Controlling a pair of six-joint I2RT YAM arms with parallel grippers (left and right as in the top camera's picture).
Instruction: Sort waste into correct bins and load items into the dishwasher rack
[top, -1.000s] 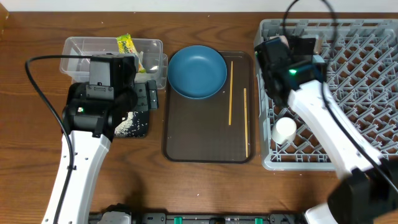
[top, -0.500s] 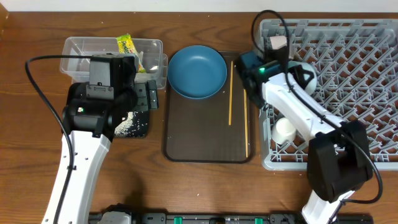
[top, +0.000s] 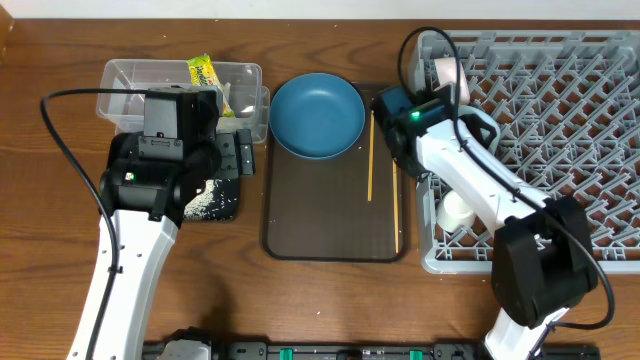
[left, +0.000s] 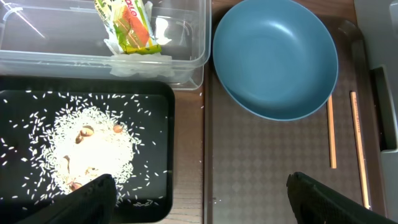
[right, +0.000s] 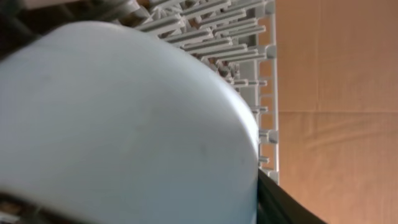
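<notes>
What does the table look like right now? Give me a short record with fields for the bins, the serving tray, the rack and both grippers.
clear tub: snack wrapper and white tissue inside
black tray: rice scraps scattered in it
brown serving tray: blue plate at far end; two chopsticks lying on the right side
dishwasher rack: small pale cup near its left edge; pale bowl against the pegs
left gripper: open, empty, above the black tray
right gripper: at the rack's left edge, close to the bowl; open or shut unclear

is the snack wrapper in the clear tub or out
In: the snack wrapper lies inside the clear tub, resting on white tissue.
</notes>
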